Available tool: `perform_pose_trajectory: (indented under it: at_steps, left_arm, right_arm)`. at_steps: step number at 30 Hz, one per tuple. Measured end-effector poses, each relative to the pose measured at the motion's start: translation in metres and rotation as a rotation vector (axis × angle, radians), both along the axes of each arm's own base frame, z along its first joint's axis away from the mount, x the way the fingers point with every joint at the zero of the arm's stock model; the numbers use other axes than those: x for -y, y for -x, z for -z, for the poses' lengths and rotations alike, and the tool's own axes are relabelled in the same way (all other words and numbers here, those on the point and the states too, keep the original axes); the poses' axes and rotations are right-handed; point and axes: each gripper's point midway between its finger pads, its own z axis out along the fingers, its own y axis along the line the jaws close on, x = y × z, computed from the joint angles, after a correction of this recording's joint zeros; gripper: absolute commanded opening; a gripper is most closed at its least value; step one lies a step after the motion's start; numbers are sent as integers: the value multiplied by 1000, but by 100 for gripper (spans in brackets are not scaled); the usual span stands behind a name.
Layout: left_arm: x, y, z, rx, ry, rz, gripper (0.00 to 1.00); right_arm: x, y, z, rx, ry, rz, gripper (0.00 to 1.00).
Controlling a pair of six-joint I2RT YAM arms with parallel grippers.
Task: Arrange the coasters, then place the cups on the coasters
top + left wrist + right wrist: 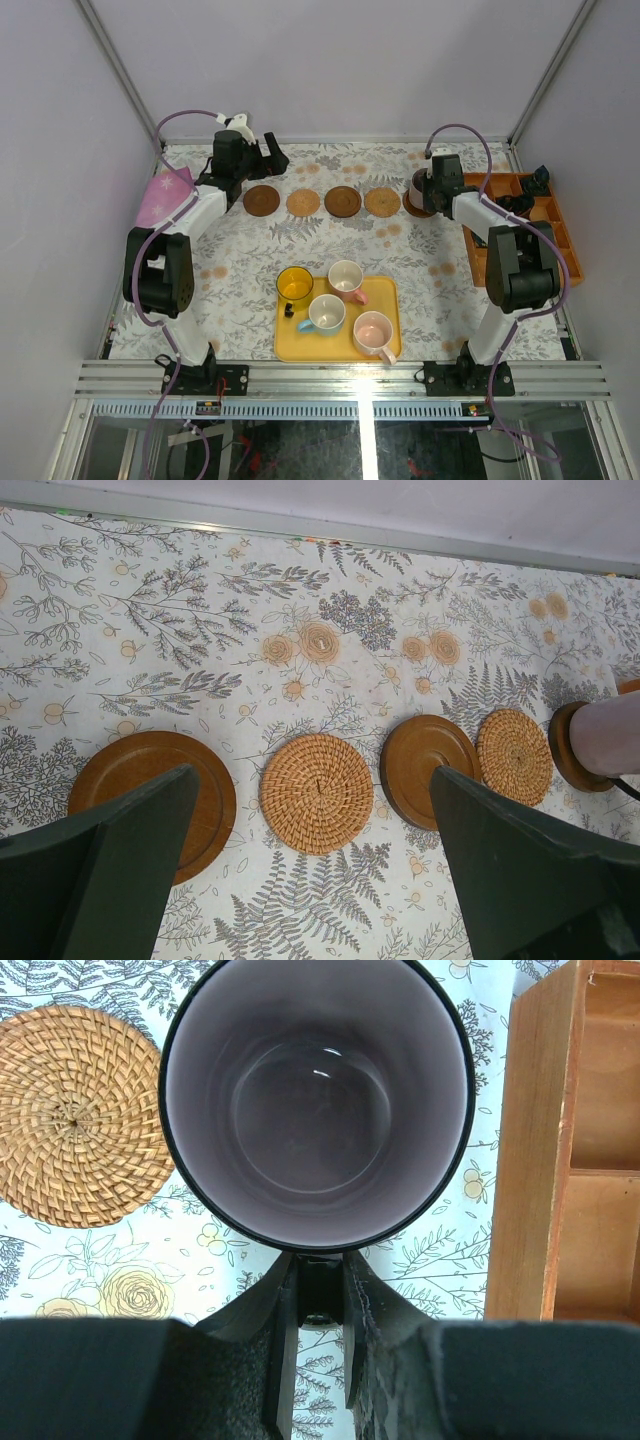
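1. Flowery cloth (240, 280) lies under everything, with grey walls (350, 70) all round.
2. Over at the far right, the right gripper (320, 1260) is pinched tight on the handle (320, 1305) of the purple cup (318, 1100).
3. That cup stands over the last brown coaster (568, 748), at the right end of the row (I cannot tell if it is fully down).
4. To do this step well, I think: keep the cup level and set it in the middle of the coaster. Then let go gently and pull straight back, so the handle is not tugged.
5. It is upright, mouth up, so its long way runs up and down. Its handle points back at the gripper.
6. Just beside it lies a tan coaster (75, 1115). A wooden box (560, 1140) is on its other side.
7. Further left, the left gripper (312, 780) hangs with its fingers wide apart, holding nothing, above the other coasters (342, 201).
8. Four more cups (326, 314) sit on the yellow tray (290, 345), well apart from the row.
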Motion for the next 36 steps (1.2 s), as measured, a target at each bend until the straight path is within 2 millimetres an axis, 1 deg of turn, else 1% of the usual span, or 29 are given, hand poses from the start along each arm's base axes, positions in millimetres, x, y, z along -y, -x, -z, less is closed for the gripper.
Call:
perform_pose_trajectory:
  at_steps: [11, 14, 17, 21, 24, 28, 36]
  left_arm:
    - [0, 0, 0, 0, 0, 0, 100]
    - [0, -1, 2, -3, 0, 1, 100]
    - [0, -1, 5, -9, -1, 1, 100]
    - [0, -2, 7, -14, -2, 1, 100]
    - [0, -2, 7, -13, -2, 0, 100]
    - [0, -2, 7, -13, -2, 1, 100]
    - [1, -2, 7, -13, -1, 1, 100]
  right_arm:
    - [0, 0, 0, -1, -4, 7, 0]
    - [0, 1, 0, -3, -4, 7, 4]
    - [0, 1, 1, -6, -3, 8, 11]
    - [0, 3, 1, -12, -6, 12, 37]
    - [0, 3, -1, -10, -11, 18, 45]
    - [0, 3, -8, 4, -15, 18, 57]
    - [0, 5, -14, 12, -20, 18, 60]
